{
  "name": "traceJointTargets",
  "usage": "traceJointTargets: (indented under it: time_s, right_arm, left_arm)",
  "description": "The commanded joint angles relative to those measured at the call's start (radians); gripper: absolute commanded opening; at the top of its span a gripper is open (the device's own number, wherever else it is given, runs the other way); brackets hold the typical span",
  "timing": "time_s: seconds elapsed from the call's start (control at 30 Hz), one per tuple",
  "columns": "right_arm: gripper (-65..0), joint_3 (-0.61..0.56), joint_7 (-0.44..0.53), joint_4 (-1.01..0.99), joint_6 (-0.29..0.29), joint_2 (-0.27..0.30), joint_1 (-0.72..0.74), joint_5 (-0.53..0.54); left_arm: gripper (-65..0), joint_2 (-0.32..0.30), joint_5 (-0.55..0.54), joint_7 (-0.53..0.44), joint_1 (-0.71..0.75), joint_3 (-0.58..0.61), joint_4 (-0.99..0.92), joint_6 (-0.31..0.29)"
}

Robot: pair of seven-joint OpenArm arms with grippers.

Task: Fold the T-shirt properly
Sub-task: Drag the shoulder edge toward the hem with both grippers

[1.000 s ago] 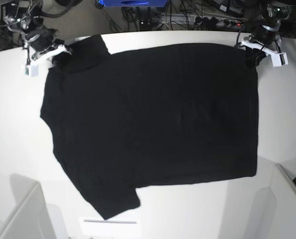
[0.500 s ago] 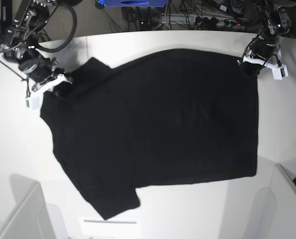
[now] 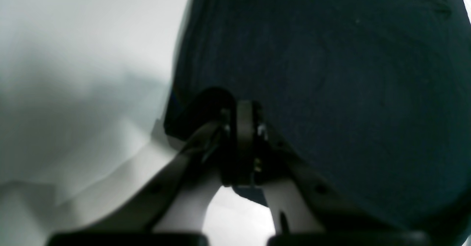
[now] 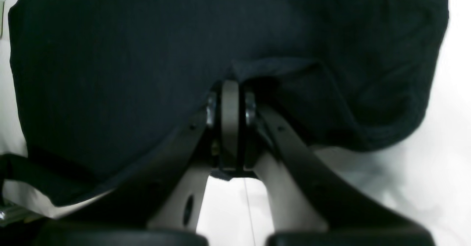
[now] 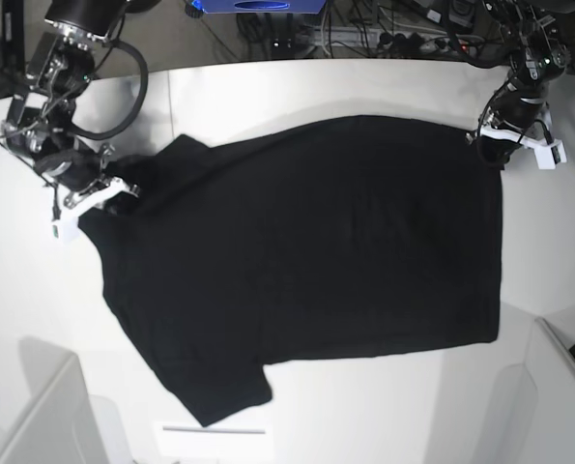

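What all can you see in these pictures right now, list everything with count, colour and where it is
T-shirt: one, black, spread across the table, far edge lifted at two corners.
Table: one, white, under the shirt.
Cables: several, dark, on the floor beyond the table.
Blue object: one, top edge of the base view.
Left end effector: one, white and black, shut on the T-shirt's far corner.
Right end effector: one, white and black, shut on the T-shirt by the sleeve.

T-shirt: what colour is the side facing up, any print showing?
Plain black, no print visible on the T-shirt. Clearest in the base view.
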Motion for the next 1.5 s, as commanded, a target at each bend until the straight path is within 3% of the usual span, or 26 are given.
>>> traceJointTargets:
  time_s: [0.0,0.33,0.47,0.7,0.83,1.07,1.2,1.47]
  right_arm:
    - [-65.0,0.001,0.019,0.000,0.001,0.010,0.025,0.013]
    - [-65.0,-0.085,0.033,-0.147,0.000,0.053,0.151,0.013]
    - [-65.0,-0.088,0.071,-0.213,0.000,0.056,0.189,0.013]
    - [-65.0,-0.091,0.076,-0.307,0.000,0.056,0.254,0.013]
    - [-65.0,-0.091,0.076,-0.350,0.000,0.056,0.295,0.013]
    - [-65.0,-0.151,0.079,-0.404,0.000,0.057,0.357,0.013]
    - [-65.0,-0.217,0.154,-0.411,-0.002,0.062,0.357,0.013]
    - [-65.0,-0.223,0.176,-0.473,-0.002,0.063,0.369,0.013]
  left_arm:
    - [-65.0,-0.010,-0.010,-0.020,-0.003,-0.009,0.021,-0.002]
    - [-65.0,-0.009,-0.007,-0.020,-0.052,-0.009,0.015,0.001]
    - [-65.0,-0.009,-0.007,-0.020,-0.067,-0.009,0.013,0.069]
    - [-65.0,-0.009,-0.004,-0.018,-0.113,-0.009,0.012,0.086]
    - [-65.0,-0.013,-0.004,-0.018,-0.126,-0.008,0.010,0.132]
    - [-65.0,-0.013,-0.004,-0.017,-0.152,-0.008,0.010,0.139]
    - [-65.0,-0.015,-0.002,-0.017,-0.161,-0.008,-0.013,0.141]
    - [-65.0,-0.016,-0.002,-0.015,-0.195,-0.008,-0.074,0.141]
